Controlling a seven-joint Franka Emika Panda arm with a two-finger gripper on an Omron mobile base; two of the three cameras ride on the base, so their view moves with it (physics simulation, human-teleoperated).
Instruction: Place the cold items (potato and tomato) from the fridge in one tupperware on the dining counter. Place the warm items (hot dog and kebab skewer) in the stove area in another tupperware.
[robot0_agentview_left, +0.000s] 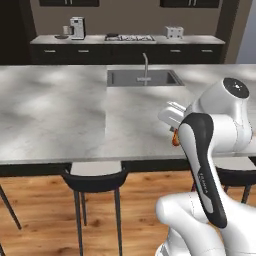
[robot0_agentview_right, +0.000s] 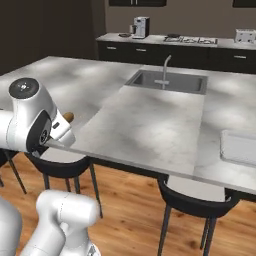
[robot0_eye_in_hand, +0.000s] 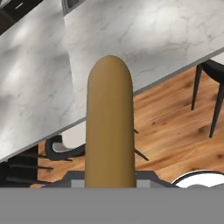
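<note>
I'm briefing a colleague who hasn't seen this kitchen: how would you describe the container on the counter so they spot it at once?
Start at the big marble counter with the sink sunk into its far side. Follow the near edge to the right end in the right base view: the container lies there, a shallow, pale rectangular tub. It is the only loose thing on that stretch, almost matching the stone.

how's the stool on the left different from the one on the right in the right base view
The left stool sits behind the robot's arm, partly hidden; the right stool is in plain view. The left stool stands nearer the counter corner, the right one below the white tupperware. Both have pale seats, dark curved backs and thin dark legs.
</note>
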